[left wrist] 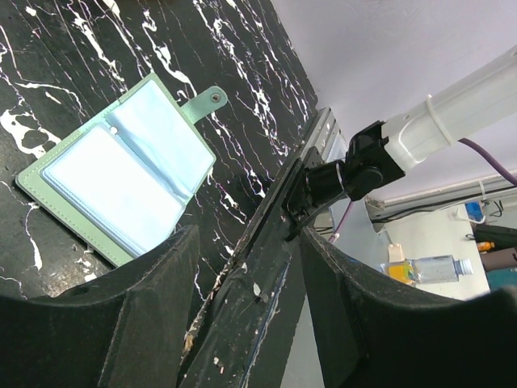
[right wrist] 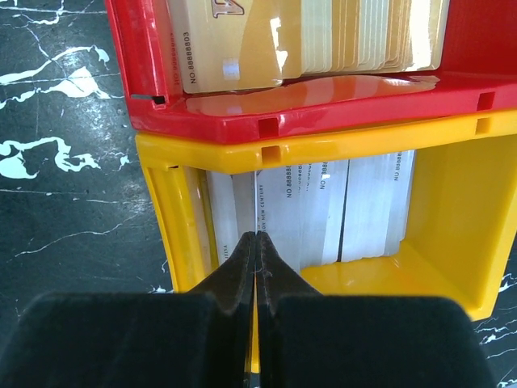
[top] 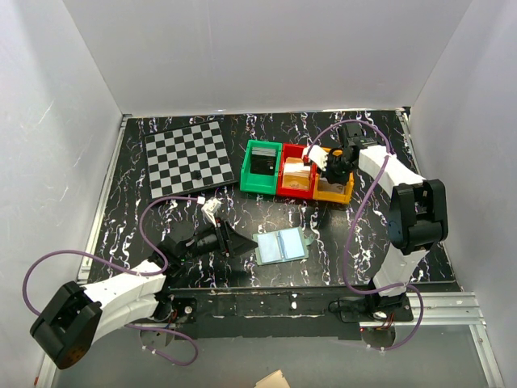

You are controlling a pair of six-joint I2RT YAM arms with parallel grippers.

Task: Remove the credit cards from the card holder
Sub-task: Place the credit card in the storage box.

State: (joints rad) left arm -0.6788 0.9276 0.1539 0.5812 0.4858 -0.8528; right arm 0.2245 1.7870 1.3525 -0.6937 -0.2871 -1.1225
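Observation:
The card holder point(top: 280, 245) lies open on the black marbled table, its light blue pockets facing up and its snap tab to the right. It also shows in the left wrist view point(left wrist: 121, 178). My left gripper point(top: 242, 242) is open and empty, low over the table just left of the holder; in its own view point(left wrist: 250, 242) the holder lies ahead and to the left. My right gripper point(top: 325, 163) is over the yellow bin point(right wrist: 452, 242), shut on a thin credit card point(right wrist: 257, 202) held edge-on. Several silver cards point(right wrist: 323, 210) stand in that bin.
A green bin point(top: 260, 170), a red bin point(top: 296, 182) holding gold cards point(right wrist: 307, 40) and the yellow bin point(top: 335, 192) stand in a row at the back. A checkerboard point(top: 187, 158) lies at back left. The table's metal front rail point(left wrist: 266, 242) runs near my left gripper.

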